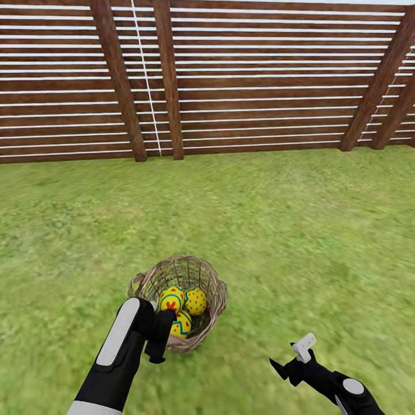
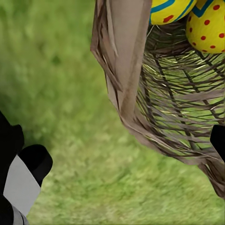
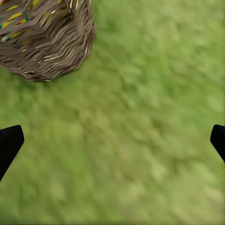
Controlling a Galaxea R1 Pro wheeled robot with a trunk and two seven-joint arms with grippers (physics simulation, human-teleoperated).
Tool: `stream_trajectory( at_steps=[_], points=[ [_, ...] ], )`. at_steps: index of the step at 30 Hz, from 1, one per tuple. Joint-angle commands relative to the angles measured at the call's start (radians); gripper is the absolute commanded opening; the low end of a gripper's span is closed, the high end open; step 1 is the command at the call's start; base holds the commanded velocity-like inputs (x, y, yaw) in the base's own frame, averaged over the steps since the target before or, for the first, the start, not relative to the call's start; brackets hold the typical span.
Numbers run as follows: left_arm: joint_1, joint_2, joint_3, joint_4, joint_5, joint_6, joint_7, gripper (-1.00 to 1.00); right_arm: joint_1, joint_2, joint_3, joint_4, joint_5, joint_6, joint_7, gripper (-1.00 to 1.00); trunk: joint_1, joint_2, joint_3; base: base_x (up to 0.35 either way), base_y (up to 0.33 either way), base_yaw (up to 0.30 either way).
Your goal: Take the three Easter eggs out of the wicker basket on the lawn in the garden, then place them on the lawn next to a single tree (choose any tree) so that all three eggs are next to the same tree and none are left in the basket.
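All three Easter eggs lie in the wicker basket at the head view's lower centre (none moved yet); left pincer released over its near rim; right pincer released above the lawn.

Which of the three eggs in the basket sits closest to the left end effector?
The yellow egg with the blue zigzag band at the woven wicker basket's near wall, right beside the left end effector. The other two eggs lie farther in.
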Motion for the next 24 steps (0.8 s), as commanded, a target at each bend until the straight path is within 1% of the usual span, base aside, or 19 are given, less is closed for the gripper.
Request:
stream_trajectory(
  at_steps=[1, 7, 19, 24],
  points=[
    [-0.001, 0.0, 0.0, -0.001, 0.001, 0.011, 0.004, 1.0, 0.0, 0.0, 0.0, -0.002, 0.007, 0.004, 0.003, 1.0, 0.004, -0.008, -0.004, 0.0, 0.0, 0.0],
    [-0.001, 0.0, 0.0, -0.001, 0.001, 0.012, -0.014, 1.0, 0.0, 0.0, 0.0, -0.002, 0.007, 0.004, 0.002, 1.0, 0.027, -0.05, -0.023, 0.0, 0.0, 0.0],
    [-0.004, 0.0, -0.001, 0.002, -0.001, 0.02, -0.012, 1.0, 0.0, 0.0, 0.0, -0.002, 0.008, 0.004, 0.002, 1.0, 0.073, -0.134, -0.06, 0.0, 0.0, 0.0],
    [-0.005, 0.0, -0.002, 0.004, -0.003, 0.022, -0.002, 1.0, -0.001, 0.0, 0.0, 0.003, 0.008, 0.004, 0.002, 1.0, 0.073, -0.134, -0.06, 0.0, 0.0, 0.0]
  ],
)
